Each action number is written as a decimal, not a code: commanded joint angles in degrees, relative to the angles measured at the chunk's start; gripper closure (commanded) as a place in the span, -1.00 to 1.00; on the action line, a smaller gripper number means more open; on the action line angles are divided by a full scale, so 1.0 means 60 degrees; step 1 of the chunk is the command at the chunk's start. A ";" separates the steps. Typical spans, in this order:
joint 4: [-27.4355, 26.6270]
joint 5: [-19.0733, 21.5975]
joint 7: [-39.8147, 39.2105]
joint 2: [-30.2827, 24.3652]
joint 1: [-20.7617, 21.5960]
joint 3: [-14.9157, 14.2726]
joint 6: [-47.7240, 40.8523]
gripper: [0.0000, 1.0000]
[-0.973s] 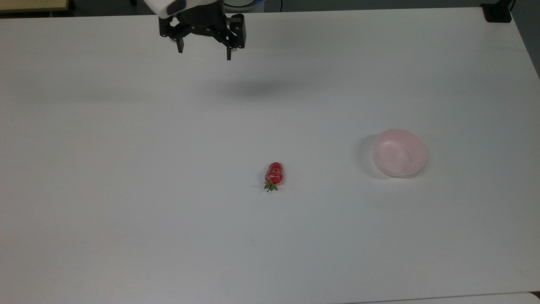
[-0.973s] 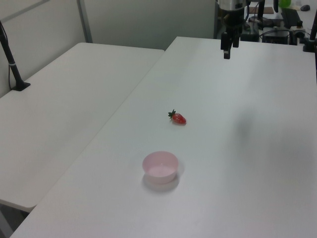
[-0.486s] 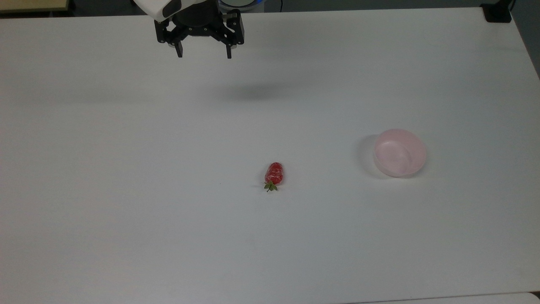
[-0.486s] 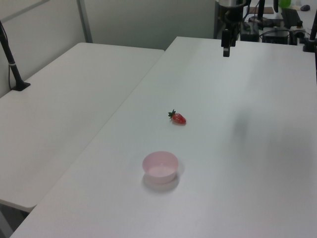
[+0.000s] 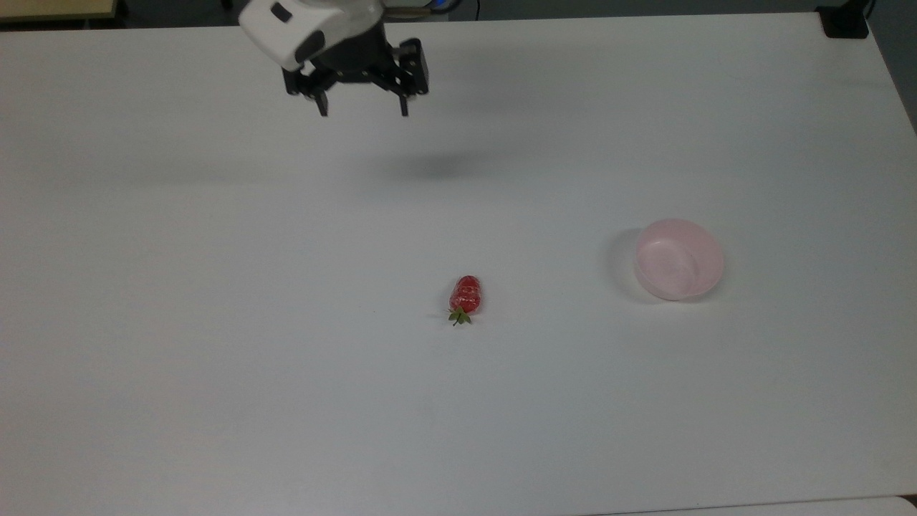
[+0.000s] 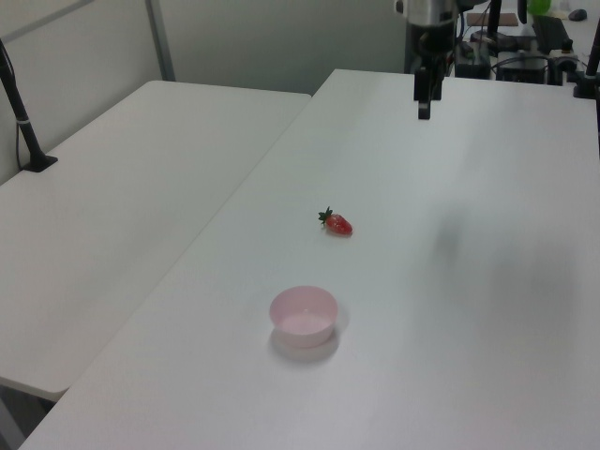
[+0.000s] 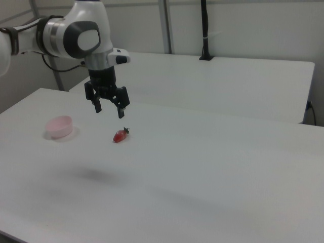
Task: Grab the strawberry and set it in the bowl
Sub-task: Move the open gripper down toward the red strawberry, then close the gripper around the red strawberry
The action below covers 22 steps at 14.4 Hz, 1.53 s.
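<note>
The gripper (image 5: 363, 112) hangs high above the white table (image 5: 215, 358), near its far edge in the top view, with its two black fingers spread apart and nothing between them. The strawberry (image 5: 466, 295) lies on its side on the bare table, well apart from the gripper, with its green stem end pointing toward the near edge in the top view. The pale pink bowl (image 5: 678, 259) sits upright to the top view's right of the strawberry, well apart from it and with nothing in it.

The pick has not begun, so the risks lie in the approach and the grasp. The berry is small, glossy and rounded, so a descent that lands off-centre would likely knock it aside or roll it instead of bracketing it. In the top view the fingers seem to be spaced across the berry's narrow width, which suits it; closing along its length, onto the tapered tip and the leaves, would probably squeeze it out. Stopping too high would close the fingers on air, and going too low would jam the tips into the tabletop. The bowl looks light and shallow, so a low carry could clip its rim and shove it, and a release off-centre could let the berry bounce out.
</note>
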 commanded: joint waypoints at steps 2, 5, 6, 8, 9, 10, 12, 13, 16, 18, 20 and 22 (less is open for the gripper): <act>0.0572 0.0386 0.1570 0.1824 0.0997 -0.0055 0.2332 -0.99; 0.0572 0.0283 0.2440 0.2968 0.1510 -0.0070 0.4707 -0.89; 0.0572 0.0254 0.2571 0.3190 0.1614 -0.0070 0.5004 -0.87; 0.0572 0.0021 0.2863 0.3556 0.1731 -0.0084 0.5488 -0.84; 0.0572 -0.0140 0.3083 0.3790 0.1848 -0.0085 0.5766 -0.80; 0.0572 -0.0359 0.3331 0.3996 0.1936 -0.0085 0.6030 -0.79; 0.0572 -0.0697 0.3393 0.4216 0.1922 -0.0099 0.6383 -0.62; 0.0572 -0.0727 0.3363 0.4261 0.1922 -0.0128 0.6384 -0.50; 0.0572 -0.0917 0.3305 0.4276 0.1922 -0.0202 0.6398 -0.10; 0.0558 -0.0918 0.3246 0.4276 0.1908 -0.0202 0.6398 0.51; 0.0572 -0.0845 0.2881 0.4232 0.1878 -0.0202 0.6384 0.57; 0.0572 -0.0815 0.2749 0.4115 0.1864 -0.0216 0.6355 0.57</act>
